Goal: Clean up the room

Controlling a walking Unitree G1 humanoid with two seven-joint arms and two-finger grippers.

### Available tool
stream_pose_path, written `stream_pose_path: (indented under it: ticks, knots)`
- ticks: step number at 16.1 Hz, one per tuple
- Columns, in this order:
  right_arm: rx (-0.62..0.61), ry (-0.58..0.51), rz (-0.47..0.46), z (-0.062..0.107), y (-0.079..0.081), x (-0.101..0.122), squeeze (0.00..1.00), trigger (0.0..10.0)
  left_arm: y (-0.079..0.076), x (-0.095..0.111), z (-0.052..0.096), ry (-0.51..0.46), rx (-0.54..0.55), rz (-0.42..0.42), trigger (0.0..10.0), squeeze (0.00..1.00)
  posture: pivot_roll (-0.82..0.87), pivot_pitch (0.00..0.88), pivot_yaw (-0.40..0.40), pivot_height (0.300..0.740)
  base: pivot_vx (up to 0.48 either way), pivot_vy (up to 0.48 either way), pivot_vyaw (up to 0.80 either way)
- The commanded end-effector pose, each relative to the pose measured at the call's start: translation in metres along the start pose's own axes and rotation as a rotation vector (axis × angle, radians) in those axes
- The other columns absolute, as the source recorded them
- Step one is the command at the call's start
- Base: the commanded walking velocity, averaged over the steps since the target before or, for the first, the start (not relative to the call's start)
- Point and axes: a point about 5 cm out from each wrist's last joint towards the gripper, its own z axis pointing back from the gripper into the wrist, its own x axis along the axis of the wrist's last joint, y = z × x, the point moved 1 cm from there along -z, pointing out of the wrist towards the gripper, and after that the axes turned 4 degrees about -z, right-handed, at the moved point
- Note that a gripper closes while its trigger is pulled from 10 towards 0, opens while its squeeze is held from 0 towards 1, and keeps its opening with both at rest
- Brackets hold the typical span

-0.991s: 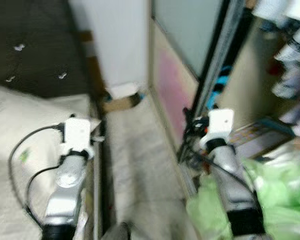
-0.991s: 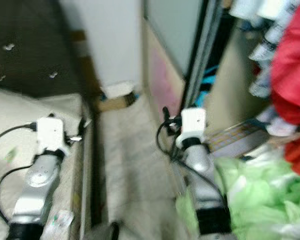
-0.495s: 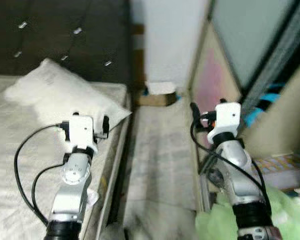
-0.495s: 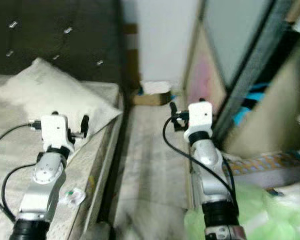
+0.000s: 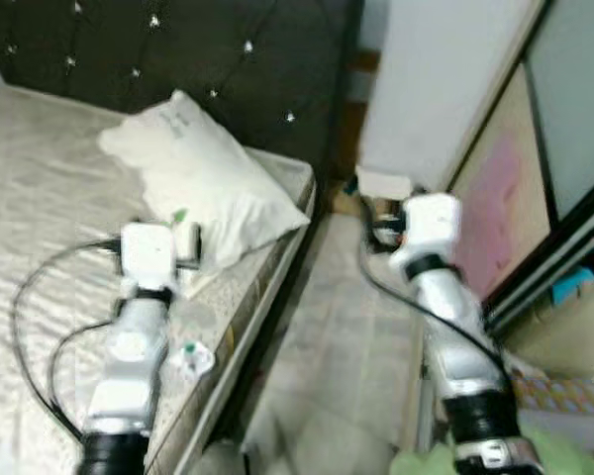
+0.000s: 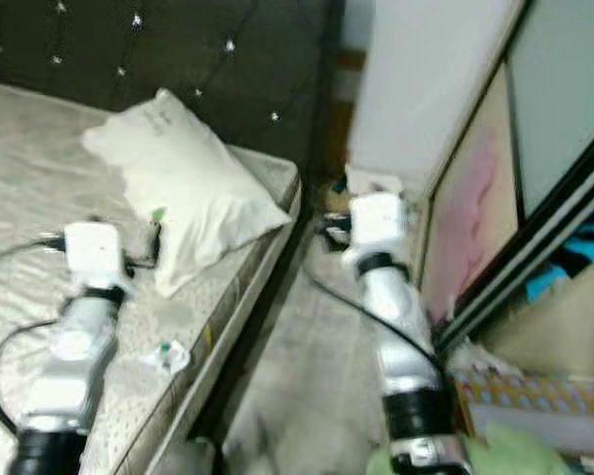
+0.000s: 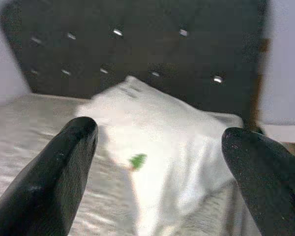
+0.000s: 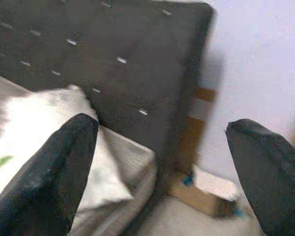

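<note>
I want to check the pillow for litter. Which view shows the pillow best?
The left eye view: the whole white pillow lies on the bed against the dark headboard, a small green scrap on it. The right eye view shows much the same. The left wrist view is closer but blurred; the right wrist view catches one end.

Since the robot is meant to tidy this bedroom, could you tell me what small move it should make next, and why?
Probably lower the left hand toward the small crumpled wrapper near the mattress edge. That hand is open and hovers over the bed, closer to the litter than the right hand, which is over the floor gap. A small green scrap lies on the white pillow and could come after.
</note>
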Motion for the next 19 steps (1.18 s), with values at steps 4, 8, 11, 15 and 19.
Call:
stream_pose_path:
  ticks: [4, 8, 11, 15, 19]
  knots:
    - [0.005, -0.005, -0.002, -0.002, -0.003, 0.001, 0.0, 10.0, -0.001, 0.001, 0.0, 0.0, 0.02, 0.025, 10.0, 0.0, 0.06, 0.0, -0.051, 0.74, 0.0, 0.0, 0.8]
    - [0.02, -0.012, -0.007, -0.003, 0.0, 0.002, 0.0, 10.0, -0.011, 0.004, 0.002, -0.005, -0.037, 0.027, 10.0, 0.0, 0.06, 0.0, -0.049, 0.74, 0.0, 0.0, 0.8]
    - [0.031, -0.019, -0.007, -0.004, 0.002, 0.004, 0.0, 10.0, -0.011, 0.005, 0.001, -0.008, -0.039, 0.058, 10.0, 0.0, 0.06, 0.0, -0.051, 0.74, 0.0, 0.0, 0.8]
    - [0.045, -0.026, -0.003, -0.005, 0.004, 0.005, 0.0, 10.0, -0.009, 0.005, 0.0, -0.01, -0.032, 0.065, 10.0, 0.0, 0.06, 0.0, -0.049, 0.74, 0.0, 0.0, 0.8]
    - [0.052, -0.028, -0.009, -0.005, 0.006, 0.004, 0.0, 10.0, -0.008, 0.006, 0.0, -0.014, -0.041, 0.061, 10.0, 0.0, 0.06, 0.0, -0.047, 0.74, 0.0, 0.0, 0.8]
